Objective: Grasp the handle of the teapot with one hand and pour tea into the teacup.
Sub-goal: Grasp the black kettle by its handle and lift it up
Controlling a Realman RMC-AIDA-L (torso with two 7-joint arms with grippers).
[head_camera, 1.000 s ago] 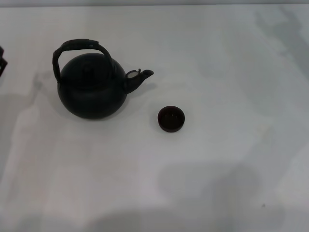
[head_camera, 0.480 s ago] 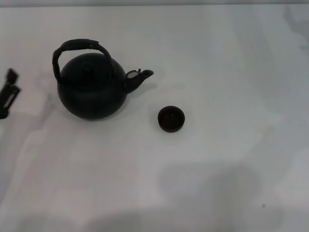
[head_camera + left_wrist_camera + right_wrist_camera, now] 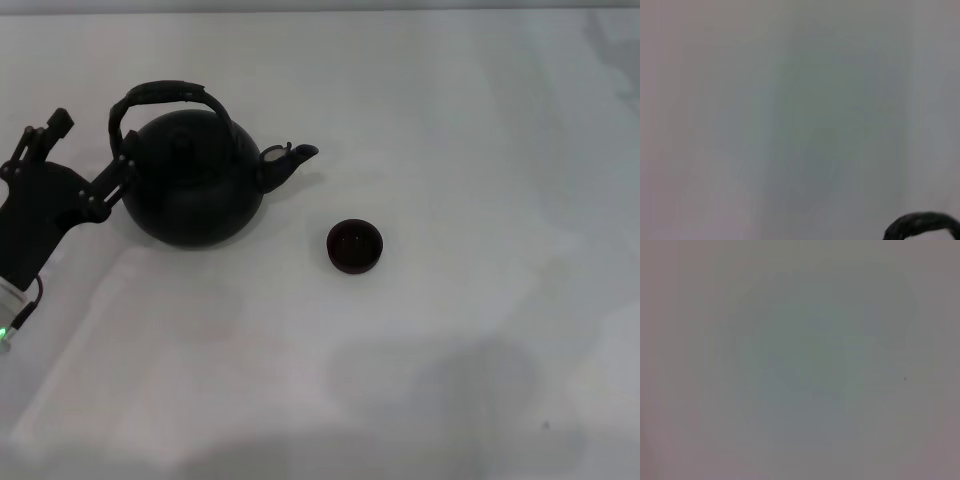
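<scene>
**Left gripper beside the teapot**

The left gripper (image 3: 92, 150), fingers spread open, sits at the table's (image 3: 480, 120) left edge, one fingertip at the teapot (image 3: 192, 190) below its handle (image 3: 160, 93). The teacup (image 3: 354, 246) stands mid-table, near the spout

open table (image 3: 470, 120) right of teapot (image 3: 195, 190) — teacup (image 3: 354, 246) near spout
</scene>
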